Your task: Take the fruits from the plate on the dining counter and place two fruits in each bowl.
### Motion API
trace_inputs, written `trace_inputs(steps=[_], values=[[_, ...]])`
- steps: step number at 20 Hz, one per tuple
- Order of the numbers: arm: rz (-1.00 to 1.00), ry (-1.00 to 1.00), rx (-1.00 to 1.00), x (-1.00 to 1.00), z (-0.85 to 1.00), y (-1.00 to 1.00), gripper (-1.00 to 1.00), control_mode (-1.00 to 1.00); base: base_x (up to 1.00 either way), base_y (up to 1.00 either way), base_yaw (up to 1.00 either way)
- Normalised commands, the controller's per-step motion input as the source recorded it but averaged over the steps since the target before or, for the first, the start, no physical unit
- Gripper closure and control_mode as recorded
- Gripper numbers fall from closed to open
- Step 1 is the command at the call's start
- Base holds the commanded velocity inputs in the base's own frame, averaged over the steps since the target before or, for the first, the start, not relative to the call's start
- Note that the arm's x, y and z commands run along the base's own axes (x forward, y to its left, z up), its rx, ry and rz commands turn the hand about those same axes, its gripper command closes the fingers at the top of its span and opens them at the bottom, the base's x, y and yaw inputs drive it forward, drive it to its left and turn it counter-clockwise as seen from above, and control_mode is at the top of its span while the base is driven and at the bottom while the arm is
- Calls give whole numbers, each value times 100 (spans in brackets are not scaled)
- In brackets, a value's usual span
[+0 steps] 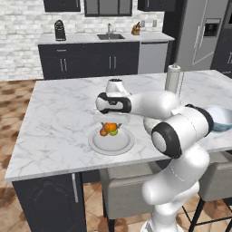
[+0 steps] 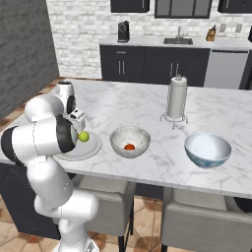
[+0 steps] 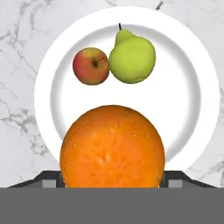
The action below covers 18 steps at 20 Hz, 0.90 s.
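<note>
- Fingers (image 3: 112,183) pinching the orange (image 3: 112,146) from both sides, just above the plate (image 3: 197,94).
- Beyond it, apple (image 3: 90,66) and pear (image 3: 132,56) touch on the plate.
- Speckled bowl (image 2: 130,141) to the right on the desk (image 2: 147,110) holds one fruit (image 2: 129,146).

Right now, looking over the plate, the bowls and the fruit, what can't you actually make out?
- Tool in the hand view: the orange covers the fingertips, so contact is unclear.
- Plate in the right base view: the arm hides most of it; only the pear peeks out.
- Speckled bowl in the left base view: mostly behind the arm.
- Blue bowl in the left base view: cut by the edge, inside only partly seen.
</note>
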Motion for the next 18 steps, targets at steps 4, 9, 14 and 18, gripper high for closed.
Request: trace_inputs(steps=[4,9,14,18], values=[[0,1,0,-8,52,-89,100,-100,0,0,0],[0,0,0,-1,40,-98,100,-100,0,0,0],[0,2,-5,4,27,-100,100,-100,0,0,0],[0,1,-11,4,3,-99,100,-100,0,0,0]])
